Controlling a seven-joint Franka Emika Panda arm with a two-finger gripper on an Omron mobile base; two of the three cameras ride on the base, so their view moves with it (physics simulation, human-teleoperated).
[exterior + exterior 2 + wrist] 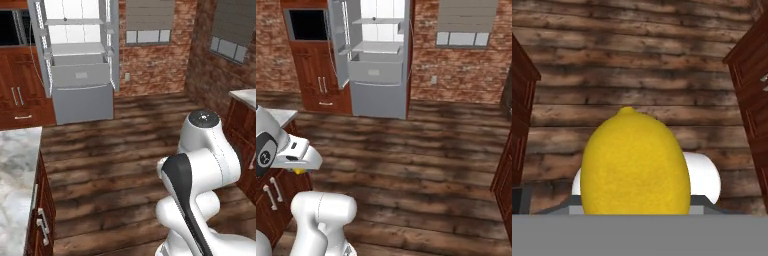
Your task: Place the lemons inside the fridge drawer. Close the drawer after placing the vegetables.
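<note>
A bright-yellow lemon (634, 165) sits right in front of the hand camera, held upright between the jaws over the wooden floor. In the right base view only a sliver of that lemon (300, 171) peeks out under the white hand, where my gripper (302, 167) is shut on it, low at the left beside the counter. The fridge stands far across the room with its doors swung open. Its light-grey fridge drawer (80, 75) (376, 72) is pulled out below the shelves.
A marble counter (15, 165) on dark wood cabinets runs along the near left. More wooden cabinets (245, 135) line the right wall. A taller grey panel (82, 102) sits below the drawer. Open wooden floor (125, 145) lies between me and the fridge.
</note>
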